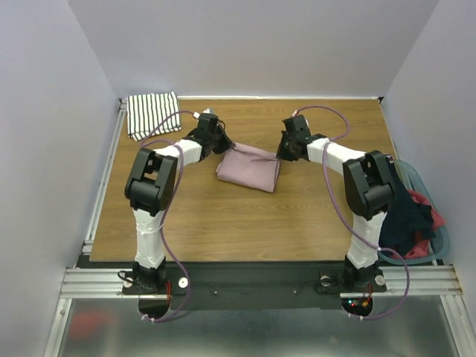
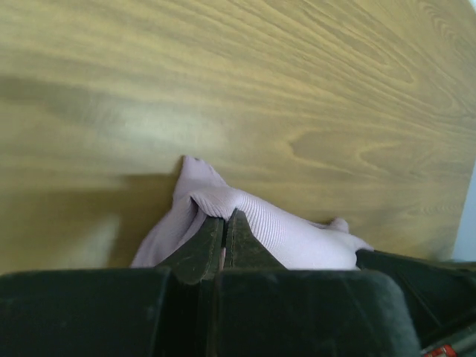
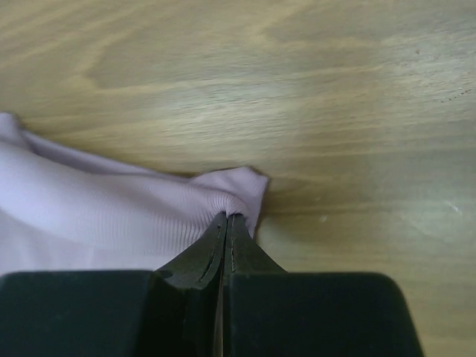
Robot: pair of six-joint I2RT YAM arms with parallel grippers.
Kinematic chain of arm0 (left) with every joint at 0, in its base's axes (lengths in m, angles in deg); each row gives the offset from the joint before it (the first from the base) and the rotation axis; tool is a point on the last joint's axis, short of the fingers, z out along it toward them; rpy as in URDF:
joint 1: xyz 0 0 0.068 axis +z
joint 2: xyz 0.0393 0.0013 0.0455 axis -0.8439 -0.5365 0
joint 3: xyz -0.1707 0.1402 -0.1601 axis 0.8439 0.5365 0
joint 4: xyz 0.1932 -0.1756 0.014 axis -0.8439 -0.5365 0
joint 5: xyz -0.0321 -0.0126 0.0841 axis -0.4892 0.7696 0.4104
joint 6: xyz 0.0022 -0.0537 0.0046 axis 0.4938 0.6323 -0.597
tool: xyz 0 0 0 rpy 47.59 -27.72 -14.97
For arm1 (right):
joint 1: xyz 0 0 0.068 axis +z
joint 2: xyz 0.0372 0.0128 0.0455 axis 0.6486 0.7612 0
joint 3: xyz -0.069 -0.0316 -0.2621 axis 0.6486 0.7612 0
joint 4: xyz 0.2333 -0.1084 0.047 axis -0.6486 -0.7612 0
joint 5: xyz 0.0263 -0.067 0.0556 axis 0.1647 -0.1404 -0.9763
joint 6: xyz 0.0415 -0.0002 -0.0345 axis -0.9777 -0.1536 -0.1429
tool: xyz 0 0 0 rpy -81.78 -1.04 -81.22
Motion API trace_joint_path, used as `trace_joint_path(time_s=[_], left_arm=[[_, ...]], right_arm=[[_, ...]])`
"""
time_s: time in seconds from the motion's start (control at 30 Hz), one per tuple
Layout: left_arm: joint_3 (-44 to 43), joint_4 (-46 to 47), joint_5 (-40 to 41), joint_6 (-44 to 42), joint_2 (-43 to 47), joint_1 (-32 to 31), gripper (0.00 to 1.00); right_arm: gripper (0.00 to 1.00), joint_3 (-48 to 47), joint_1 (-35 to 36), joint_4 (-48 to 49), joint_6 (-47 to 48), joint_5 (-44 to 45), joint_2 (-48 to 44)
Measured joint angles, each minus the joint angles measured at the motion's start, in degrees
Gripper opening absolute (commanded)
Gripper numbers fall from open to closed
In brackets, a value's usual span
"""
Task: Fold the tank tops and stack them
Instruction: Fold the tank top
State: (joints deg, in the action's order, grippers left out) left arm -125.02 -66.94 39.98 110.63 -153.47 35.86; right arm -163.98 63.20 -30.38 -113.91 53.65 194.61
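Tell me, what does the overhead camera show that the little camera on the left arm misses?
Only the overhead view shows the folded striped tank top in the far left corner, the right gripper, and a bin at the right with a dark garment draped over it. Only the left wrist view shows the left gripper up close, pinched shut on a ribbed fold of fabric. Both show the pink tank top lying on the wooden table.
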Motion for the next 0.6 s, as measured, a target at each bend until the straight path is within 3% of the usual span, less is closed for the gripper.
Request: trace_joint_path(time_s=[0.17,0.27,0.3,0.37,0.4,0.5,0.57,0.6], left_arm=[[-3.7,1.5,-3.5,-0.1,-6.5,0.4,0.00],[-4.5,1.8,-4.2,-0.4,-6.5,0.4,0.13],[-4.5,1.9,-4.2,-0.5,-6.5,0.4,0.22],[-4.5,2.0,-4.4,-0.5,-6.5,0.4,0.29],[-4.5,2.0,-4.4,-0.7,-6.5,0.4,0.36],[-3.9,3.5,-4.4,-0.8,-6.3,0.4,0.48],[-3.1,4.5,-4.3,-0.9,-5.5,0.6,0.51],[-2.7,4.5,-4.4,-1.1,-4.8,0.8,0.59]], right_arm=[[0.00,-1.5,-2.0,1.4,-0.2,-2.5,4.3],[0.00,-1.4,-1.9,2.0,-0.3,-2.4,4.3],[0.00,-1.2,-1.9,2.2,-0.5,-2.4,4.3],[0.14,-0.5,-2.0,3.1,-0.9,-2.5,4.3],[0.29,0.1,-2.0,3.9,-1.2,-2.4,4.2],[0.54,2.0,-1.9,5.2,-1.6,-1.9,3.2],[0.60,3.3,-2.0,5.2,-2.0,-1.1,2.3],[0.64,3.9,-1.9,5.2,-2.0,-0.5,1.4]])
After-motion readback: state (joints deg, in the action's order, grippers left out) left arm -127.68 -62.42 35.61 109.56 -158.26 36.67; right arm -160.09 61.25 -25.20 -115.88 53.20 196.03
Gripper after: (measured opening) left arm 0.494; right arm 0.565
